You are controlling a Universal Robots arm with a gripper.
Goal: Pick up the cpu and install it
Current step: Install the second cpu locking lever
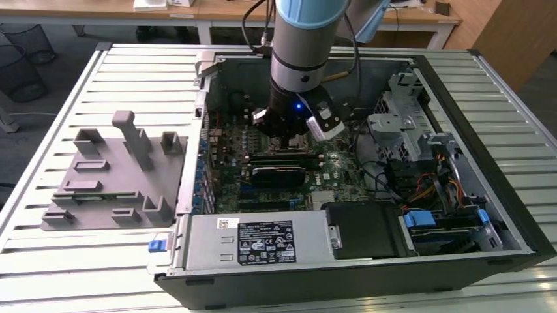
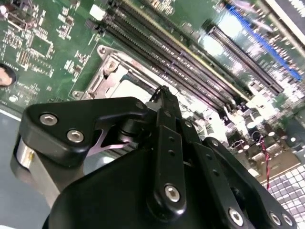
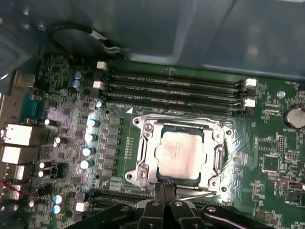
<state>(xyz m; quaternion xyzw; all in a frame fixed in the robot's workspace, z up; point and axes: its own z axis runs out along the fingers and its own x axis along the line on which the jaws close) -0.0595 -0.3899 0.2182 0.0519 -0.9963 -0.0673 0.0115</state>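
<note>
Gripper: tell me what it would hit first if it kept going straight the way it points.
Probably the socket edge. In the first wrist view the gripper tips sit at the frame's near edge, just short of the cpu seated inside. Depth is unclear.

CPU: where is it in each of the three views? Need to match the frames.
Exterior view: hidden under the gripper inside the open case.
First wrist view: the cpu lies in the socket frame, just beyond the fingertips.
Second wrist view: a pale corner of it shows above the gripper body.
Shared landmark: the memory slots beside the socket.
</note>
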